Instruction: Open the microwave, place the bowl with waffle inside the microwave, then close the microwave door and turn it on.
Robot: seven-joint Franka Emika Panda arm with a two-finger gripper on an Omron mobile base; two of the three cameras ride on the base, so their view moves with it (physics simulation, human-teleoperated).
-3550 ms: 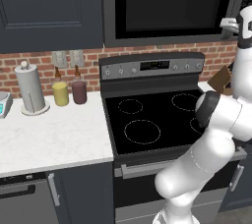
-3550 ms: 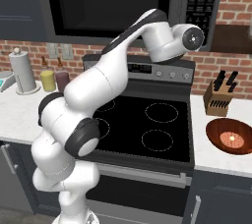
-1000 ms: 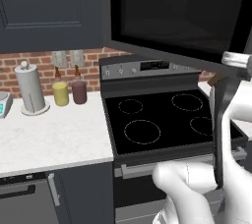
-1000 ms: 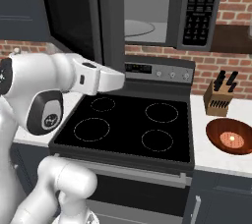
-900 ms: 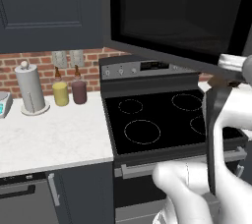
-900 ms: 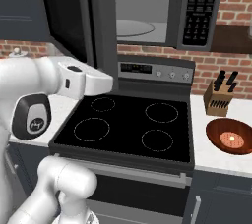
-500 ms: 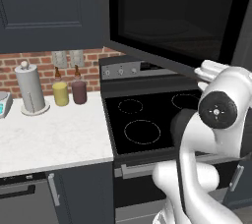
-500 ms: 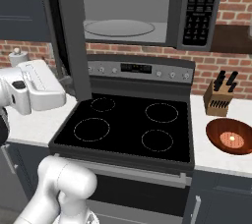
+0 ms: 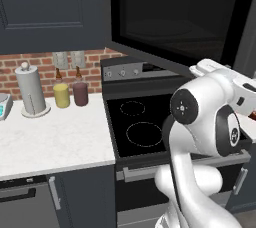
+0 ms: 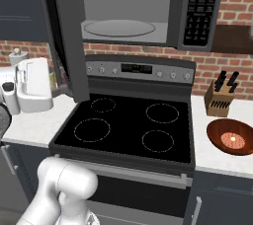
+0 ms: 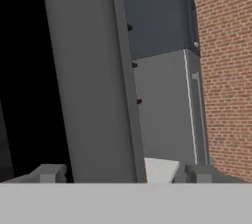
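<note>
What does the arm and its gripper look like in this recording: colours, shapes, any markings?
The arm is glossy white with rounded, bulbous links and dark grey bands at the joints; one joint cap carries a small round dark disc. No cables show. In the hand view, the gripper has two small blocky grey fingertips with flat, stepped tops.

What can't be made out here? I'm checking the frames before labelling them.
- Waffle: right base view, too small; just an orange spot in the bowl.
- Microwave door free edge: hand view, cut off by the frame.
- Microwave button labels: too small.
</note>
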